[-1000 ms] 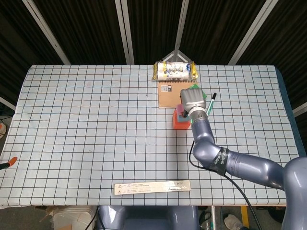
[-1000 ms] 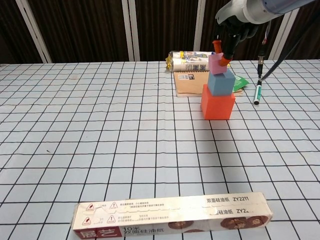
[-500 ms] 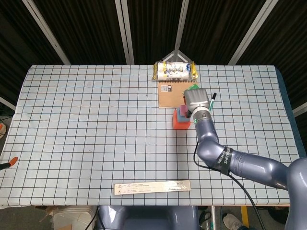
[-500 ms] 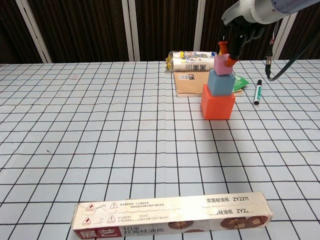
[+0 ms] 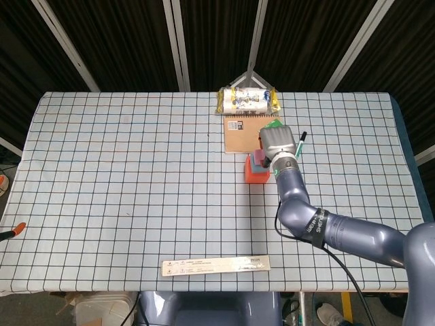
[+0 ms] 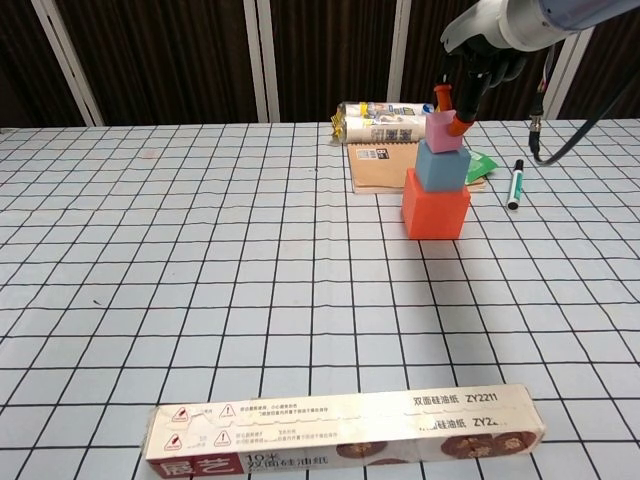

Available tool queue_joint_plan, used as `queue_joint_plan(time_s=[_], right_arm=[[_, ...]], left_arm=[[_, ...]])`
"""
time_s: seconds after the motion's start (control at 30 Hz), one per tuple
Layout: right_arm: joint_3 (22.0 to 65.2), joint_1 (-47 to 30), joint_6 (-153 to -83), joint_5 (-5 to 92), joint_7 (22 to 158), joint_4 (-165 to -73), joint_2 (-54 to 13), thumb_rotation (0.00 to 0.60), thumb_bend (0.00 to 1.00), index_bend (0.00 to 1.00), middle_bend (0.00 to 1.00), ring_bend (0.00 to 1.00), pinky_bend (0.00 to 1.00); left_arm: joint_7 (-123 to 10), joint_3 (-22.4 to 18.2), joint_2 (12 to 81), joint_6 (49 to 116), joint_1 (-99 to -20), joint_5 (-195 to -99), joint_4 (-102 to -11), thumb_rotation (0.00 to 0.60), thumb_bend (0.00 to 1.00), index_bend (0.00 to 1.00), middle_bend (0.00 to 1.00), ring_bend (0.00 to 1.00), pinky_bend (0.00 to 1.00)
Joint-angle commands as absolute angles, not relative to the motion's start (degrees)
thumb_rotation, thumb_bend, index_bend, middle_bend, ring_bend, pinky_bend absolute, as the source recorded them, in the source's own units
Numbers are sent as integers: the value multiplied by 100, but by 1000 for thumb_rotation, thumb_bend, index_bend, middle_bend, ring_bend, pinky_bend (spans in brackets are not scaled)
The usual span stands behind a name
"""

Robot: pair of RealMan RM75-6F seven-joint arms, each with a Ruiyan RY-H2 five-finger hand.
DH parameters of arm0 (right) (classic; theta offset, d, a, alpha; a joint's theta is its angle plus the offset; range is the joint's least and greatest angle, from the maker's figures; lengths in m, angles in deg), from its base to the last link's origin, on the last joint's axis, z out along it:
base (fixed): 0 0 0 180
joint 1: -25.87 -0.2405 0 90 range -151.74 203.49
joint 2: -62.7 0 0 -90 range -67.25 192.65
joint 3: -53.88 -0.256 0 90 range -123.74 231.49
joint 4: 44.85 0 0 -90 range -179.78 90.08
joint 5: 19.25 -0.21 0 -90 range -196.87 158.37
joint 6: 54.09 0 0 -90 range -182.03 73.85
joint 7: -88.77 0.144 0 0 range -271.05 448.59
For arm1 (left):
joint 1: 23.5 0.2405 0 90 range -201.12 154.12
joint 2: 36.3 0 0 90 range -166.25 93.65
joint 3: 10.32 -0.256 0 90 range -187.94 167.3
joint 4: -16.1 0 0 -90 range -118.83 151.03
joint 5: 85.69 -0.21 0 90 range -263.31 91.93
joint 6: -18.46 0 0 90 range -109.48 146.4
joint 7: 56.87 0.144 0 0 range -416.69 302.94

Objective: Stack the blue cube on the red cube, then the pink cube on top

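— How is the right hand [image 6: 478,45] placed, and is anything held by it?

— It is seen above the stack at the far right of the tabletop [image 6: 200,290]. In the chest view its fingers [image 6: 463,100] are pointed downward, with orange tips set against the pink cube [image 6: 442,133] on both sides. The cube appears to be pinched between them, though it cannot be told for certain whether pressure is applied. The left hand is barely shown at the left edge of the head view.

— Where are the cubes found?

— The pink cube is set on the blue cube [image 6: 441,167], which is stood on the red cube [image 6: 435,211]. The pink one is seen slightly turned and shifted toward the right edge of the blue one. From the head view parts of all three cubes are shown beside the right hand [image 5: 276,145].

— What else is laid out nearby?

— A brown notebook [image 6: 382,164] is placed just behind the stack, and a snack packet [image 6: 378,121] is lain behind that. A black-capped marker [image 6: 515,188] is rested to the right of the stack, near a green packet [image 6: 482,163]. A long flat carton [image 6: 345,432] with printed lettering is laid along the near edge.
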State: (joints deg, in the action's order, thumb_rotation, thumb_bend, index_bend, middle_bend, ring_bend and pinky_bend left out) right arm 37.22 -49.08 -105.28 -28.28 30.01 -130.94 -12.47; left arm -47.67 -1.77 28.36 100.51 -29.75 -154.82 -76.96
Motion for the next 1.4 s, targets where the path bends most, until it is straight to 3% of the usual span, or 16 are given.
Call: queue_joint_plan(time_s=[0.03, 0.43, 0.7, 1.4], right_arm=[[3747, -4918, -10511, -2832, 3028, -13072, -1251, 600, 459, 573, 1000, 1000, 1000], [3855, -4976, -10469, -2845, 3100, -13040, -1248, 600, 458, 572, 1000, 1000, 1000], [3941, -5045, -10488, -2939, 3044, -13123, -1168, 600, 459, 477, 1000, 1000, 1000], [4066, -5111, -10445, -2986, 3105, -13152, -1137, 600, 459, 394, 1000, 1000, 1000]], left_arm=[[-4776, -174, 2833, 10049, -2973, -15475, -7692, 600, 166, 34, 0, 0, 0], [-4759, -179, 2839, 10040, -2980, -15478, -7690, 600, 166, 34, 0, 0, 0], [-4784, -184, 2833, 10033, -2980, -15495, -7683, 600, 166, 34, 0, 0, 0], [-4776, -185, 2832, 10037, -2977, -15490, -7689, 600, 166, 34, 0, 0, 0]])
